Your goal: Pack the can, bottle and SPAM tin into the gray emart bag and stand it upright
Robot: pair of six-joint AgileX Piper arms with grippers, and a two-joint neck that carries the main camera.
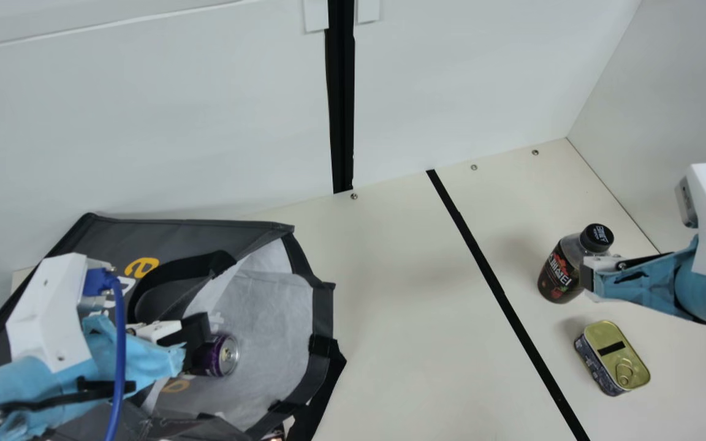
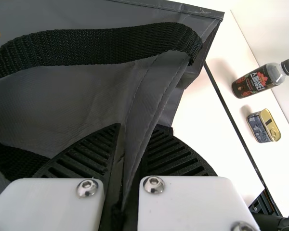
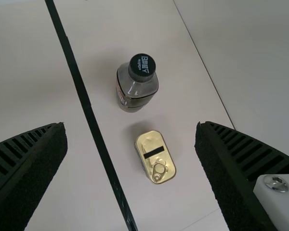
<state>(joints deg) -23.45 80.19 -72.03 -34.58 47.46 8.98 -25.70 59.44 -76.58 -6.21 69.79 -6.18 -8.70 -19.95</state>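
Note:
The gray emart bag (image 1: pixel 249 318) gapes open on the table's left, its mouth to the right. My left gripper (image 1: pixel 197 340) is at its near fold; in the left wrist view the gripper (image 2: pixel 138 128) is shut on the bag's gray edge (image 2: pixel 147 103). Right beside those fingers, a purple can (image 1: pixel 223 355) lies in the bag's mouth. The bottle (image 1: pixel 561 269) stands upright on the right, with the SPAM tin (image 1: pixel 616 358) flat nearby, pull-ring lid up. My right gripper (image 1: pixel 587 278) is above the table near the bottle; in the right wrist view the gripper (image 3: pixel 131 126) is open, nothing between its fingers.
A black strip (image 1: pixel 497 285) runs along the table between bag and bottle. White walls (image 1: pixel 144 122) stand behind and on the right. A black strap (image 1: pixel 175 275) loops over the bag's side. Small dark and red item (image 1: pixel 274 434) shows at the bottom edge beside the bag.

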